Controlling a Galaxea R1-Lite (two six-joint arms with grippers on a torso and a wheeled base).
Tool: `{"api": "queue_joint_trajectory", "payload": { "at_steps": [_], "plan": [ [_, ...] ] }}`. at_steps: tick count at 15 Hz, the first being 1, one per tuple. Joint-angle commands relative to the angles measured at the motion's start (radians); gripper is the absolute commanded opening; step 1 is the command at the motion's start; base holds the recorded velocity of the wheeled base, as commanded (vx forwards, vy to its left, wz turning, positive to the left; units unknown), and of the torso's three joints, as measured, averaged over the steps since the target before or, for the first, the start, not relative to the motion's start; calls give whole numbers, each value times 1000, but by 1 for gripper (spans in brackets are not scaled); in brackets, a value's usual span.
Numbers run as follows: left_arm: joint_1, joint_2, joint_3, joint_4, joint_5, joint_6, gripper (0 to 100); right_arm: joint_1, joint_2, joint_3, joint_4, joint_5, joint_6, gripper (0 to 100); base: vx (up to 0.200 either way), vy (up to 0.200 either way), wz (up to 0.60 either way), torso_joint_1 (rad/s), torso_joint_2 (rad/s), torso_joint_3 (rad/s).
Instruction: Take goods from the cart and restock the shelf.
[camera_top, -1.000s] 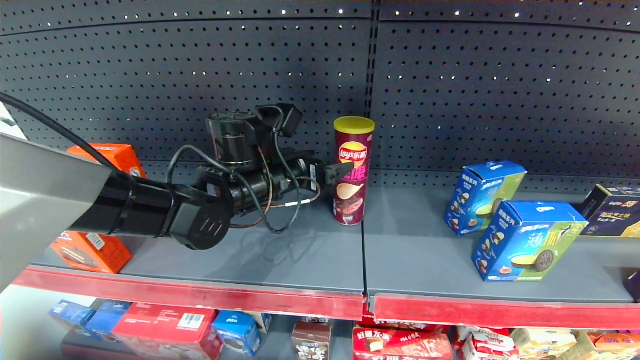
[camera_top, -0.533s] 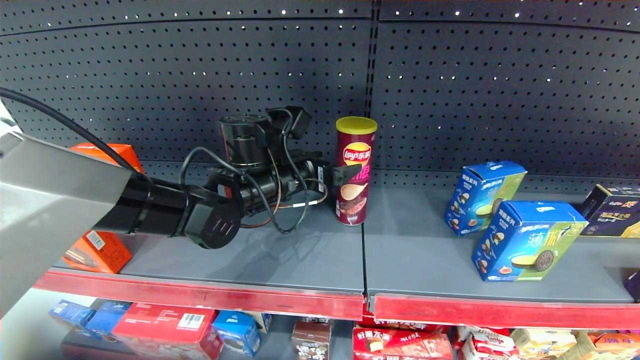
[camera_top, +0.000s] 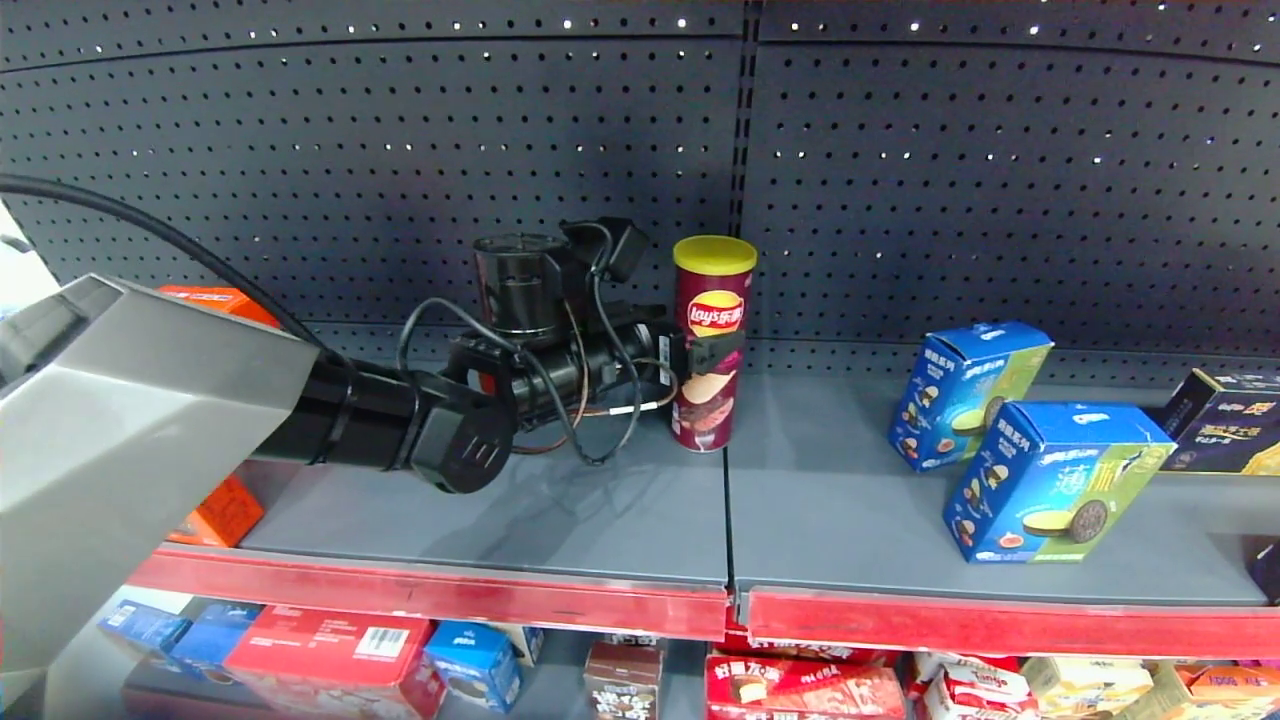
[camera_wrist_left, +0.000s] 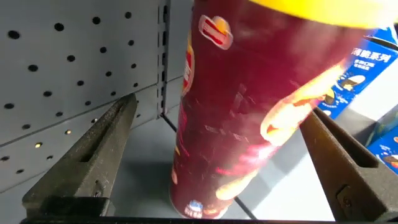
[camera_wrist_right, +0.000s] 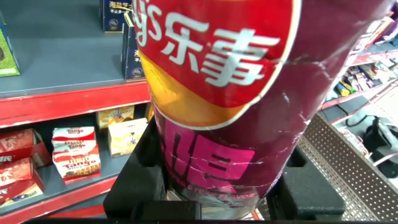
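A maroon chips can (camera_top: 712, 345) with a yellow lid stands upright on the grey shelf (camera_top: 600, 510), close to the pegboard back. My left gripper (camera_top: 716, 345) reaches in from the left and is open. Its near finger crosses the can's front. In the left wrist view the can (camera_wrist_left: 242, 124) stands between the two wide-spread fingers (camera_wrist_left: 93, 155) of the left gripper (camera_wrist_left: 217, 115), with gaps on both sides. A second chips can (camera_wrist_right: 217, 93) sits right against the right wrist camera, and my right gripper (camera_wrist_right: 217, 202) is shut on it.
Two blue-green cookie boxes (camera_top: 968, 395) (camera_top: 1052, 482) stand on the shelf to the right, and a dark box (camera_top: 1232, 420) at the far right. Orange boxes (camera_top: 215, 302) sit behind my left arm. A red strip (camera_top: 430, 592) edges the shelf front. More packs fill the lower shelf (camera_top: 330, 660).
My left arm has pushed further right, so its open fingers now straddle the can. The can has shifted slightly to the right.
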Motion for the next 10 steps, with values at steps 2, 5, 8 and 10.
{"api": "queue_joint_trajectory", "payload": {
  "at_steps": [2,5,8,10],
  "plan": [
    [7,38,-46,5,0,-3,100,1,-4,-1,1,0,-1,0,0,0,0,0,0,0],
    [12,49,-68,5,0,-29,100,-1,-6,1,2,0,-1,0,0,0,0,0,0,0],
    [15,57,-81,5,0,-30,100,-1,-6,-1,2,0,-1,0,0,0,0,0,0,0],
    [15,58,-83,5,0,-30,0,-1,-6,-1,2,0,-1,0,0,0,0,0,0,0]
  ]
}}
